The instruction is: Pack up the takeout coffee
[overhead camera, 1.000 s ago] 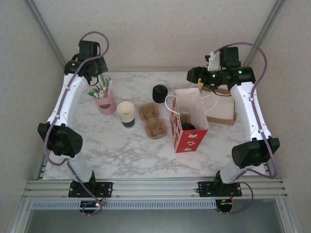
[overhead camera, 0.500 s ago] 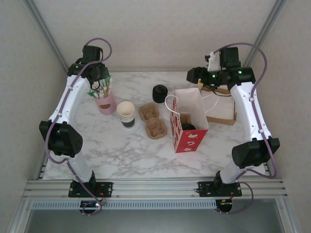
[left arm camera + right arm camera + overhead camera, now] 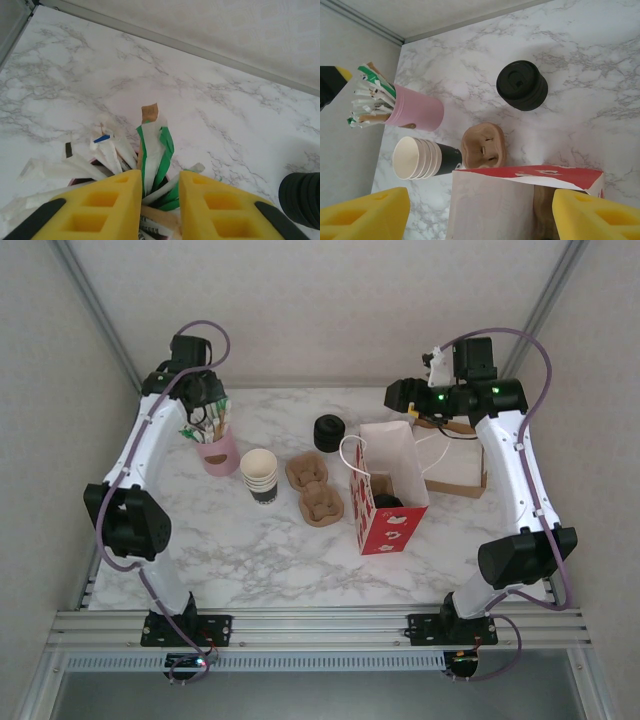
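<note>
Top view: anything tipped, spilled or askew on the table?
Nothing stands out. The pink cup of packets, the cup stack and the red bag all stand upright, the lid stack is tidy, and no spill shows on the table.

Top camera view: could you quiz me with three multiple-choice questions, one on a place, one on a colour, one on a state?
1. Where is the black lid stack? A on the table, beside the red bag; B inside that bag; C on top of that bag.
2. What colour is the cup of packets? A blue; B pink; C green.
3. How is the red bag? A lying flat; B folded shut; C upright, open-topped.
Answers: A, it stands on bare marble; B, its wall is pink; C, its mouth faces up.
</note>
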